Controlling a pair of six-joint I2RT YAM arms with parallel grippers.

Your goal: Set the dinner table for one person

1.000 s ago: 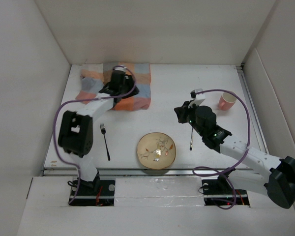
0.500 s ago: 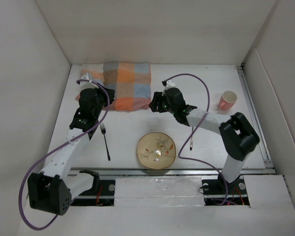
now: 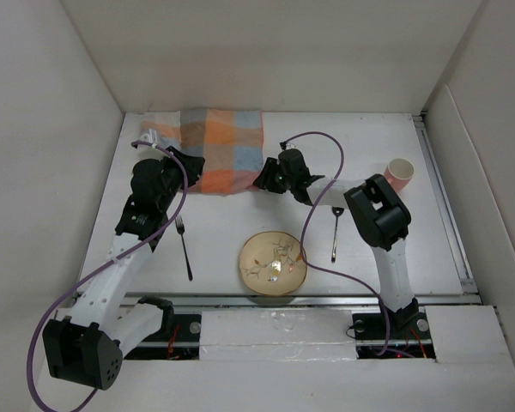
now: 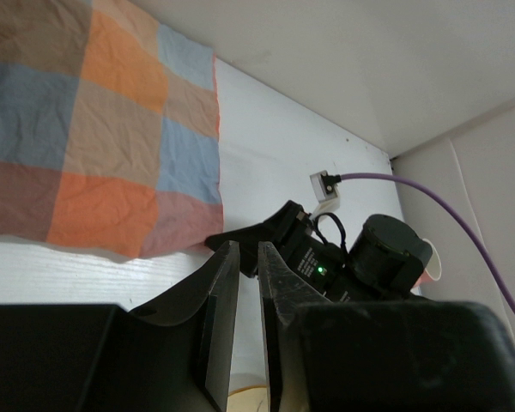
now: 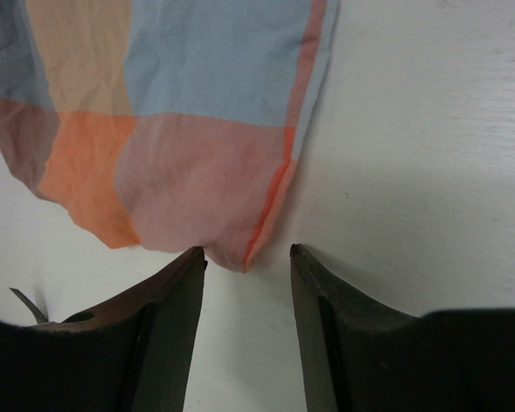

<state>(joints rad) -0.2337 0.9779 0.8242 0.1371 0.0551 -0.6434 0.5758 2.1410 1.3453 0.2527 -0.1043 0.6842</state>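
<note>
The checked placemat (image 3: 219,148) lies flat at the back left of the white dinner table (image 3: 360,137). My right gripper (image 3: 263,178) is open, low at the placemat's near right corner; in the right wrist view the corner of the placemat (image 5: 197,103) sits between the tips of the gripper (image 5: 247,251), untouched. My left gripper (image 3: 189,163) hovers at the placemat's left near edge, empty, jaws a narrow gap apart (image 4: 245,251). A patterned plate (image 3: 273,262), a fork (image 3: 184,249), a spoon (image 3: 335,233) and a pink cup (image 3: 398,174) rest on the table.
White walls close the table on the left, back and right. A metal rail (image 3: 275,298) runs along the near edge. The left wrist view shows the placemat (image 4: 94,129) and the right arm's wrist (image 4: 343,257) just past my fingers.
The right gripper swung down to the placemat's near right corner. The left gripper pulled back off the placemat, which lies as it did before.
</note>
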